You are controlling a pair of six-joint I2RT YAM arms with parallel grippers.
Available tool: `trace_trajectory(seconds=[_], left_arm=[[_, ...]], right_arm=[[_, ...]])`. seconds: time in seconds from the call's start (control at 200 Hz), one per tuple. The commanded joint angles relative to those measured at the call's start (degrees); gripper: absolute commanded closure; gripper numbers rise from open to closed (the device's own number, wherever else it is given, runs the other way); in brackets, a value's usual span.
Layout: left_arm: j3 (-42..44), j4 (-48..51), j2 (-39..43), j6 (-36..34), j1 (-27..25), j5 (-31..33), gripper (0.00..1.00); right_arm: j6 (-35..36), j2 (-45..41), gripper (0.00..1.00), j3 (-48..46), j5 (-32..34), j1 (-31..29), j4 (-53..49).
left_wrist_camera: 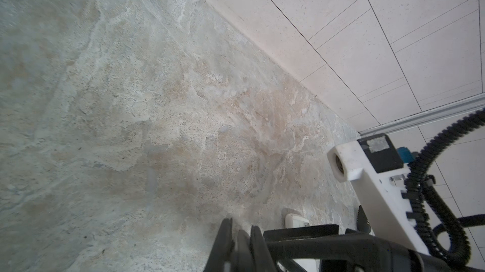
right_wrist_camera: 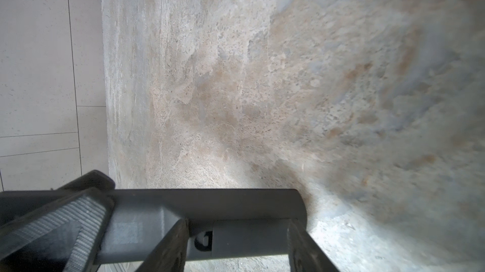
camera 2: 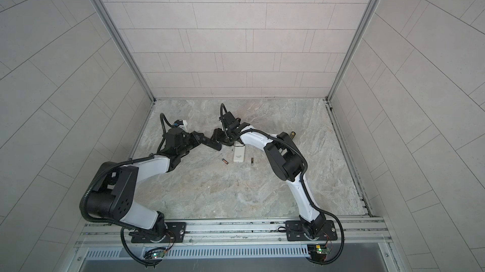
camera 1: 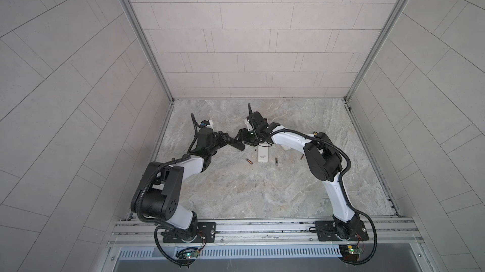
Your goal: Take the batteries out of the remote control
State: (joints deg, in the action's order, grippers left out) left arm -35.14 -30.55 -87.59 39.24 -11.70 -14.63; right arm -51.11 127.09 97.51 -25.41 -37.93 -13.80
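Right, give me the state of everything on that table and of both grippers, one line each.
left gripper: shut on the black remote.
right gripper: open, fingers astride the black remote.
black remote: held by the left gripper, roughly level; cover state unclear.
white remote: flat on the table, untouched.
batteries: two out, loose on the table, one each side of the white remote.
screwdriver: on the table, mostly hidden.
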Motion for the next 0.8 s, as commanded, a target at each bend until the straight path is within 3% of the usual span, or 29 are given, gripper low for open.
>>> trace_trajectory(seconds=[0.0, 0.28, 0.796], left_arm=[[-0.2, 4.2, -0.4, -1.7, -0.7, 0.9, 1.00], [-0.6, 5.8, -0.5, -2.2, -0.7, 1.0, 1.00], [-1.4, 7.7, -0.8, -2.2, -0.7, 0.2, 1.00]], right_arm=[[-0.9, 1.6, 0.39, -0.4, 1.2, -0.7, -2.6], [-1.5, -0.2, 0.40, -3.9, 3.2, -0.8, -1.5], [-1.1, 0.1, 0.40, -1.4, -1.1, -2.2, -0.1]])
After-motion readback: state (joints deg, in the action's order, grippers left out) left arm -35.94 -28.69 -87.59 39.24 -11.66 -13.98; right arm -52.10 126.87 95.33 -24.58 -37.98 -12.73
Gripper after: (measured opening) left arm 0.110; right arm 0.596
